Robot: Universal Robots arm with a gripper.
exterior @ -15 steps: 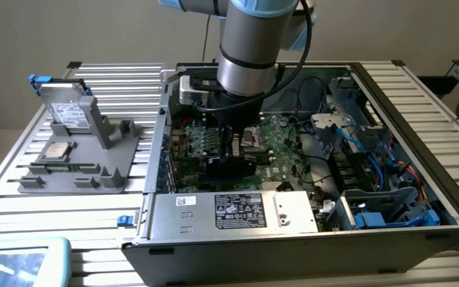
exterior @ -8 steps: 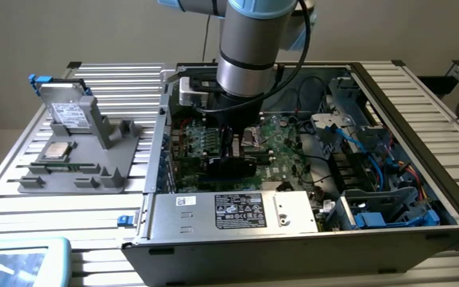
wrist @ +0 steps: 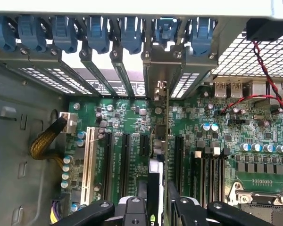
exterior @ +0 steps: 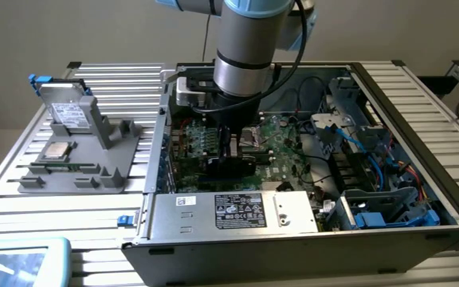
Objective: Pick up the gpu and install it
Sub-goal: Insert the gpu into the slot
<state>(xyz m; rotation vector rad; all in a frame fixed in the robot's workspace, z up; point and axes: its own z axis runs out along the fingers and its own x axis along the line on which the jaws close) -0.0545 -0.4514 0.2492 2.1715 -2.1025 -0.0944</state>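
Exterior view: open computer case (exterior: 309, 233) lying on a slatted metal table (exterior: 22, 197), arm (exterior: 250, 54) reaching straight down into it over the green motherboard (exterior: 281, 140). Gripper (exterior: 231, 156) low inside the case, dark fingers pinching the gpu (exterior: 233, 164), held on edge just above or at the board; contact with the slot not discernible here. Power supply (exterior: 238, 210) with a white and black label along the near wall of the case, blue cables (exterior: 373, 161) and blue plastic fittings toward the exterior view's right. On the exterior view's left, outside the case, a grey holder (exterior: 86, 161) carrying a silver hard drive (exterior: 66, 107) propped upright and a square CPU chip (exterior: 57, 150) lying flat, well apart from the gripper. Wrist view: looking down along the gpu (wrist: 161, 136), seen edge-on as a thin strip running from between the black fingers (wrist: 132, 209) up to its metal bracket (wrist: 159, 70) at the rear wall, among slot covers under a row of blue clips (wrist: 99, 33). Gripper (wrist: 158, 207) closed on the card from both sides, not spread. Card standing over the black expansion slots (wrist: 120, 160), beside a white slot (wrist: 88, 160). Braided yellow cable (wrist: 45, 141) near the grey case floor, red and black twisted wire (wrist: 269, 75) at the far side of the board.
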